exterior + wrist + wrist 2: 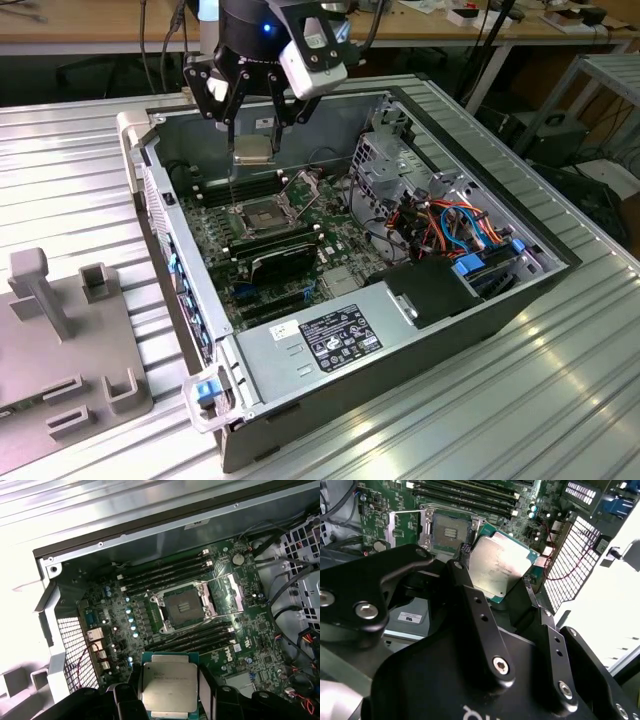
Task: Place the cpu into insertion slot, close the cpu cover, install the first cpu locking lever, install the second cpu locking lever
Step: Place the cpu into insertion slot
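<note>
In the exterior view the gripper (pixel 253 148) holds the cpu (pixel 252 154) flat, well above the insertion slot (pixel 262 213), probably to keep it level with the slot. In the second wrist view its fingers (pixel 470 607) press the cpu's opposite edges. In the first wrist view the cpu cover (pixel 235 591) lies swung open, baring the slot. I count one cpu, one slot and one cover.

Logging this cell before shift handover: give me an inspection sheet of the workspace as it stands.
Surface: ribbed metal table carrying an open computer case.
Job's things: cpu held above the board; insertion slot empty; cpu cover stands open beside it.
Clutter: grey fixture on the exterior view's left.
Hand: hand shut on the cpu.
Cables: coloured wires inside the case.
Surroundings: wooden bench behind.
</note>
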### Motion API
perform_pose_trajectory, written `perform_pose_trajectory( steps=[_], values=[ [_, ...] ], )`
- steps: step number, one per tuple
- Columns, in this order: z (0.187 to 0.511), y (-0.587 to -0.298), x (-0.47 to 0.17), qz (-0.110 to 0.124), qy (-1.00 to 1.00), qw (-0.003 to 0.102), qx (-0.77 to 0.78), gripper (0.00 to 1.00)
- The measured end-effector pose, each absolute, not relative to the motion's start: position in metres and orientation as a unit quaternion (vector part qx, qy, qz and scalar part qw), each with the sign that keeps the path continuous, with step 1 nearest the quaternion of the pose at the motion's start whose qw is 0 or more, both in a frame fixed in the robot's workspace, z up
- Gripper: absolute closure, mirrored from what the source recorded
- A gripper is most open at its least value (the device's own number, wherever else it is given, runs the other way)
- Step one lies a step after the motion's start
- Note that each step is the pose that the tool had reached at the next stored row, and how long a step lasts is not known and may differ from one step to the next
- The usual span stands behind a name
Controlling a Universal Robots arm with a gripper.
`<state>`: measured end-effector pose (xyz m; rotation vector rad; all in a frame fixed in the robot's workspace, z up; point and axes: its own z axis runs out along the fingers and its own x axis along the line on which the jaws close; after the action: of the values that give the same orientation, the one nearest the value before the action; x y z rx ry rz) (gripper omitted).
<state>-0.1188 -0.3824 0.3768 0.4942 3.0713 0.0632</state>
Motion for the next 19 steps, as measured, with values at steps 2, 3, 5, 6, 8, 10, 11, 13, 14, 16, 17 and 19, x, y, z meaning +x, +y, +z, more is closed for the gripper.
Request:
perform_pose_trajectory(
  steps=[2,3,5,6,8,10,11,13,14,16,17,19],
  values=[
    [0.3767,-0.3824,-0.1187,0.02,0.985,0.015,0.169,0.46],
    [0.3767,-0.3824,-0.1187,0.02,0.984,0.015,0.174,0.46],
    [0.3766,-0.3824,-0.1186,0.02,0.982,0.016,0.19,0.46],
    [0.3766,-0.3824,-0.1185,0.02,0.981,0.016,0.194,0.46],
    [0.3766,-0.3824,-0.1183,0.02,0.98,0.016,0.196,0.46],
    [0.3765,-0.3824,-0.1183,0.02,0.98,0.016,0.196,0.46],
    [0.3764,-0.3824,-0.1183,0.02,0.98,0.016,0.197,0.46],
    [0.3764,-0.3824,-0.1183,0.02,0.98,0.016,0.198,0.46],
    [0.3764,-0.3824,-0.1183,0.02,0.98,0.016,0.198,0.46],
    [0.3762,-0.3824,-0.1181,0.02,0.979,0.016,0.202,0.46],
    [0.3762,-0.3824,-0.118,0.02,0.979,0.016,0.203,0.46],
    [0.3762,-0.3824,-0.118,0.02,0.978,0.016,0.208,0.46]
  ],
)
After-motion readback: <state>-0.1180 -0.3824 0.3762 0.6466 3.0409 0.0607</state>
